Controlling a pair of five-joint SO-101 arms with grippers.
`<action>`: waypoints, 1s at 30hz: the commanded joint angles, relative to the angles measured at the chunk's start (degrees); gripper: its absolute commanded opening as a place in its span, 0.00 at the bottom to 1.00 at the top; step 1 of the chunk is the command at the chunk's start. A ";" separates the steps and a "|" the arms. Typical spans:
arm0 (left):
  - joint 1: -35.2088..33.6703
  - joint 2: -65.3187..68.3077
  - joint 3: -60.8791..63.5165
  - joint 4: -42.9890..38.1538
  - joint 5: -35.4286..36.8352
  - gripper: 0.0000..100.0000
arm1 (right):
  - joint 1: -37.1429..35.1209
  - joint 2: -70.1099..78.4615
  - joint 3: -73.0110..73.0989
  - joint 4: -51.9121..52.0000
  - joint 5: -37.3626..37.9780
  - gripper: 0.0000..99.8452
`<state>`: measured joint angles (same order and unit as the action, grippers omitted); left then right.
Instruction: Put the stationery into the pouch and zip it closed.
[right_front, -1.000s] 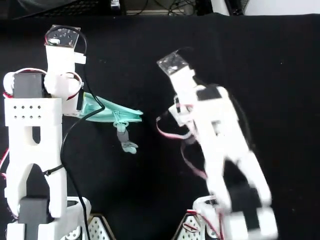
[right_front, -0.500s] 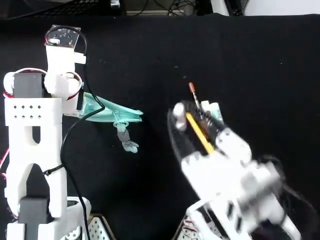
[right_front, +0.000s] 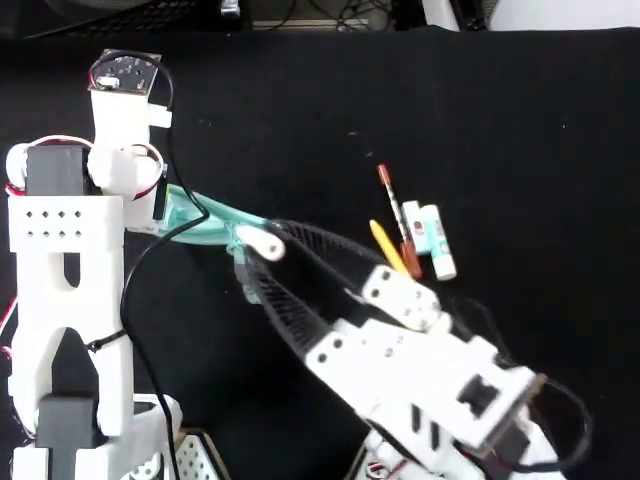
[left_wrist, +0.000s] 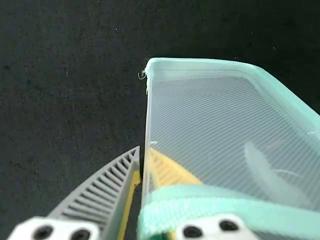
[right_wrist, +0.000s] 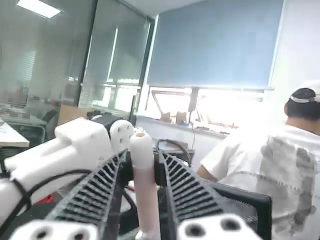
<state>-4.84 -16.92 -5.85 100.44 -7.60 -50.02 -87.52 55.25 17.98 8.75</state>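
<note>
The right arm (right_front: 420, 370), which a second ago stretched toward the far side over the middle of the desk (right_front: 520, 130), has pulled back near and swung left. Its right end effector (right_front: 262, 243) now sits by the right end of the pouch (right_front: 215, 222), clamped on a pale stick (right_wrist: 144, 190). A red-tipped pen (right_front: 409, 240), a yellow pencil (right_front: 386, 246) and a teal-and-white tube (right_front: 433, 238) now lie uncovered where the arm was.
</note>
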 joint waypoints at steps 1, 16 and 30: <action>-0.13 -0.26 0.31 0.35 -0.09 0.03 | -0.79 3.38 0.13 -6.07 -0.44 0.04; -0.13 -0.26 0.31 0.35 -0.09 0.03 | -5.54 11.38 6.81 -8.09 -0.09 0.04; -0.13 -0.26 0.92 0.35 -0.09 0.03 | -5.45 11.56 -7.34 19.96 -0.44 0.22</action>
<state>-4.84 -16.92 -5.49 100.44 -7.60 -54.95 -76.44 56.13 32.13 8.75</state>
